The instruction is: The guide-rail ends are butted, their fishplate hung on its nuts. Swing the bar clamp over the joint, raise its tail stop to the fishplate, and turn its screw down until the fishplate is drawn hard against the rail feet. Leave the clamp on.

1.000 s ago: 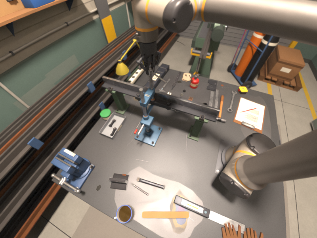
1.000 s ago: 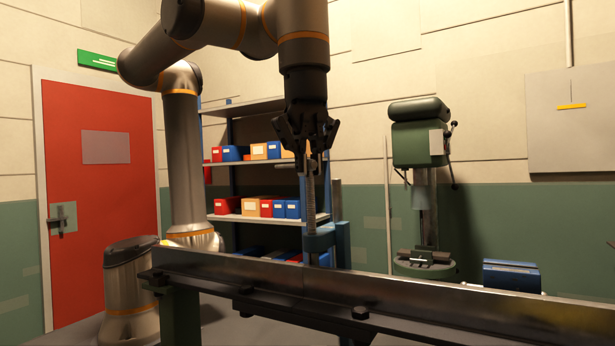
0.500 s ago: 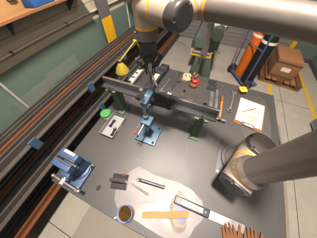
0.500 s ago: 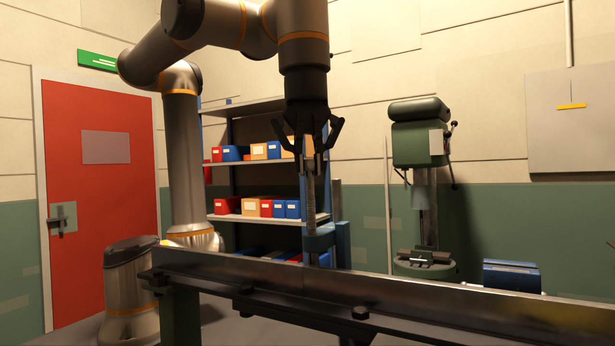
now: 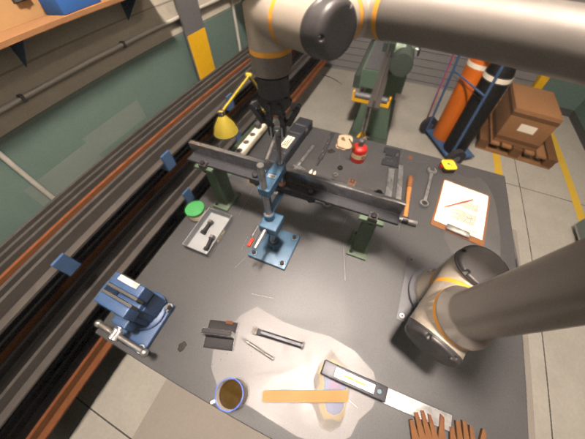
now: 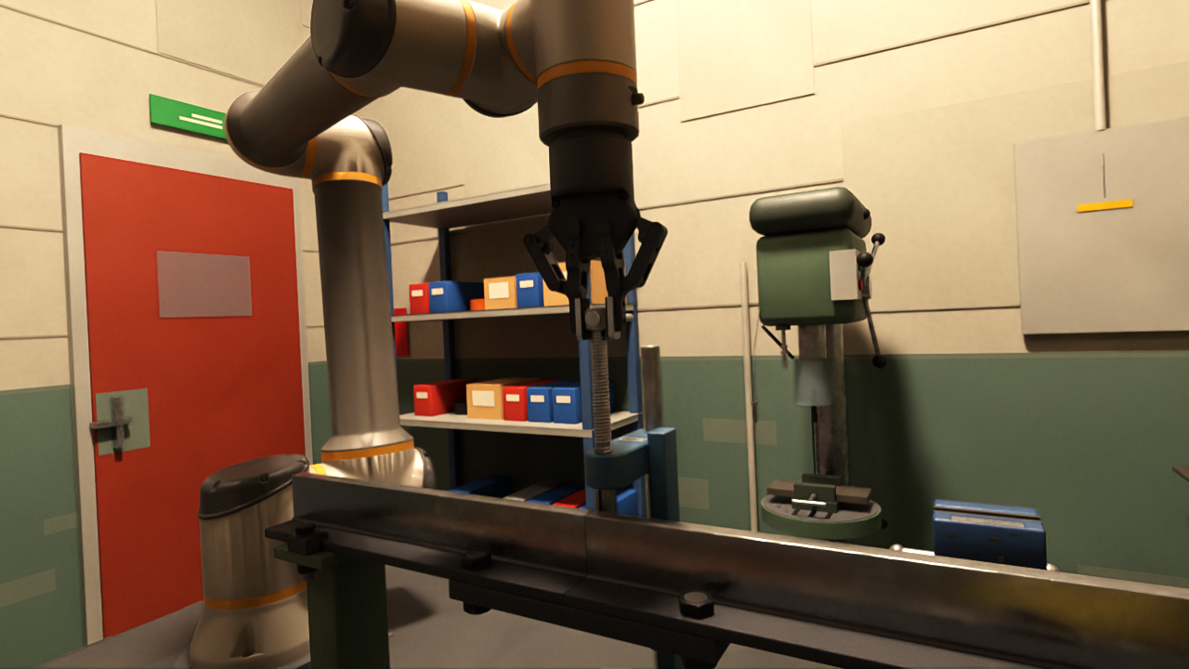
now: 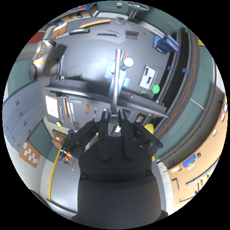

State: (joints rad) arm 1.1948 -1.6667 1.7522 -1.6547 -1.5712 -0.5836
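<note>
At the middle of the grey bench two dark steel guide rails (image 5: pixel 302 182) (image 6: pixel 748 574) lie butted end to end on green stands, with the fishplate (image 6: pixel 582 601) hanging under the joint on its nuts. The blue bar clamp (image 5: pixel 270 189) stands on a blue base plate, its head (image 6: pixel 619 466) over the joint. Its threaded screw (image 6: pixel 600 391) (image 7: pixel 115 82) rises straight up from the head. My gripper (image 5: pixel 275 124) (image 6: pixel 595 320) (image 7: pixel 113 121) points straight down and is closed on the screw's top end. The lower blue collar (image 5: pixel 271 222) sits on the clamp's post, below the rails.
Behind the rails lie a yellow lamp (image 5: pixel 225 126), a red extinguisher (image 5: pixel 359 152), wrenches and a clipboard (image 5: pixel 460 210). A tray of bolts (image 5: pixel 207 230) and a green-lidded tub (image 5: pixel 194 209) sit left of the clamp. A blue vise (image 5: pixel 132 309) stands at the near left corner, my arm's base (image 5: pixel 449 302) at the right.
</note>
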